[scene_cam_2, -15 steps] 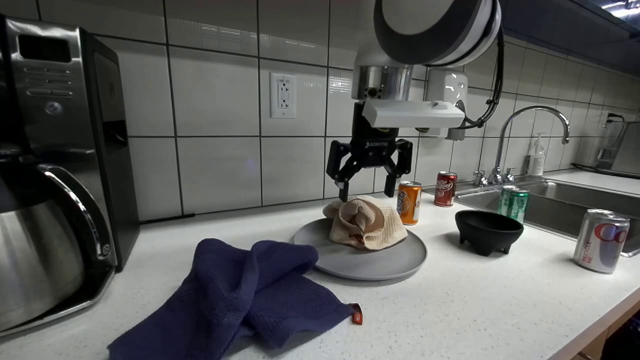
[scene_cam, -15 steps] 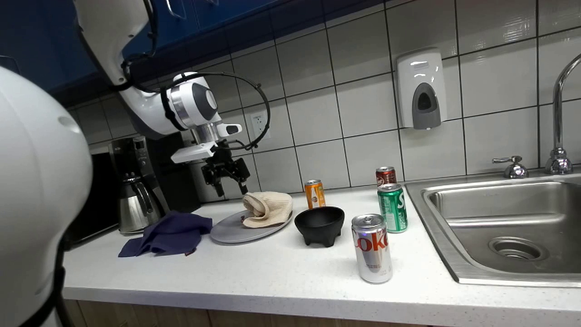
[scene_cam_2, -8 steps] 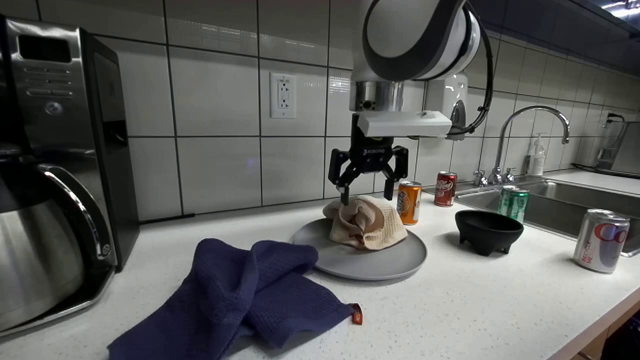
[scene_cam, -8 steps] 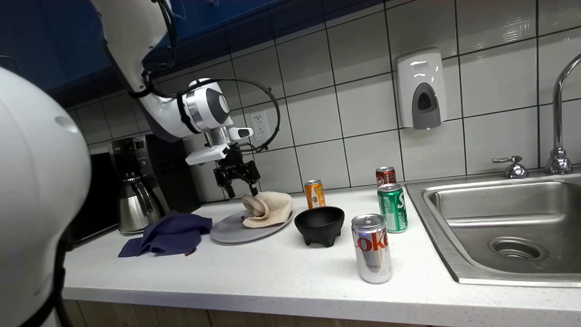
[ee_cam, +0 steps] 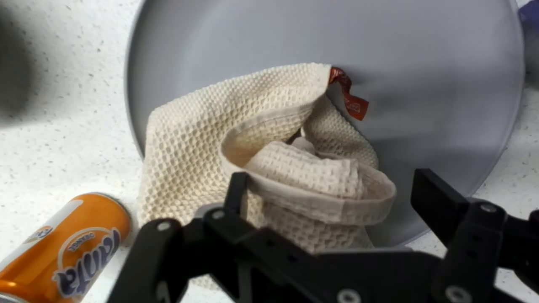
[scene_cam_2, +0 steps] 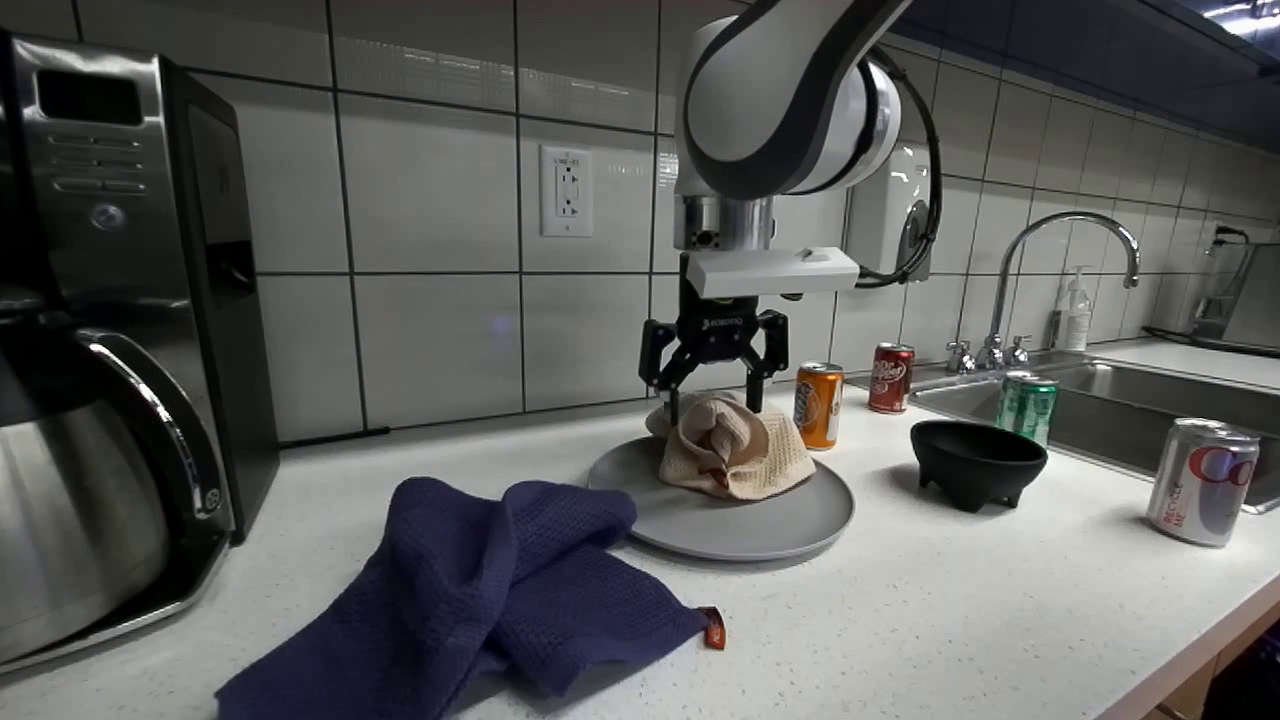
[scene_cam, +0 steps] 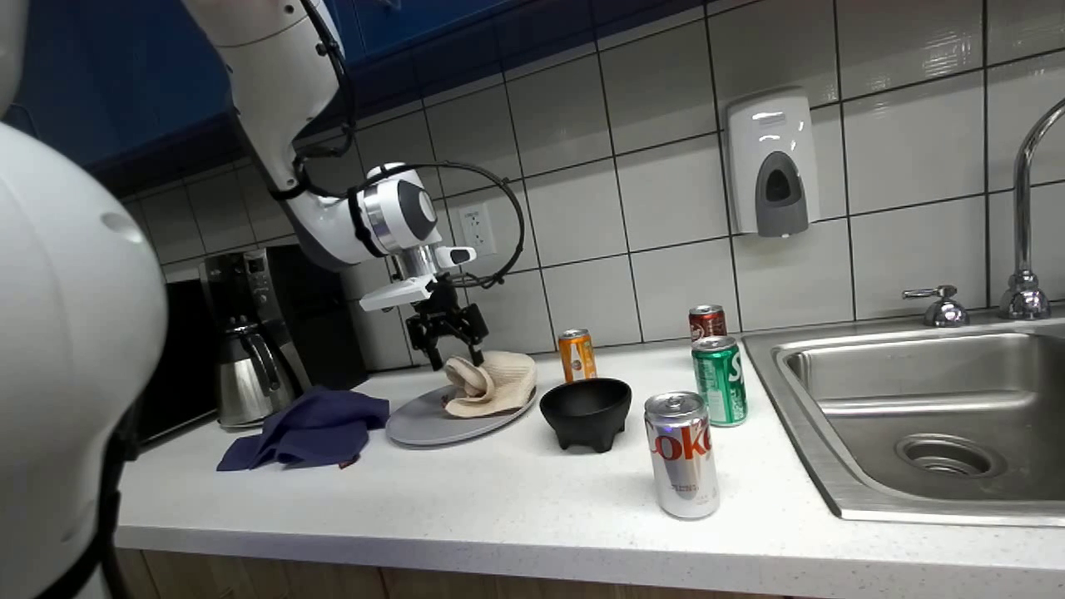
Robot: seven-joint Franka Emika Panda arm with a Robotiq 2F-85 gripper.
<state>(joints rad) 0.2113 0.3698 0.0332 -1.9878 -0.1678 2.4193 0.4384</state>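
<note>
Cream cloth lies bunched on a gray plate, the empty gripper poised over it, fingers spread. Alignment appears in hand, the next move likely calling for an even descent around the raised fold

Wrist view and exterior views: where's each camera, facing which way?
In an exterior view: before the counter, facing the wall and sink; arm, pincer show.
In an exterior view: near the navy cloth, facing the wall; arm, pincer show.
Wrist view: on the arm, facing down at cream cloth; pincer shows.
Both exterior views share plate, bowl, sink.
</note>
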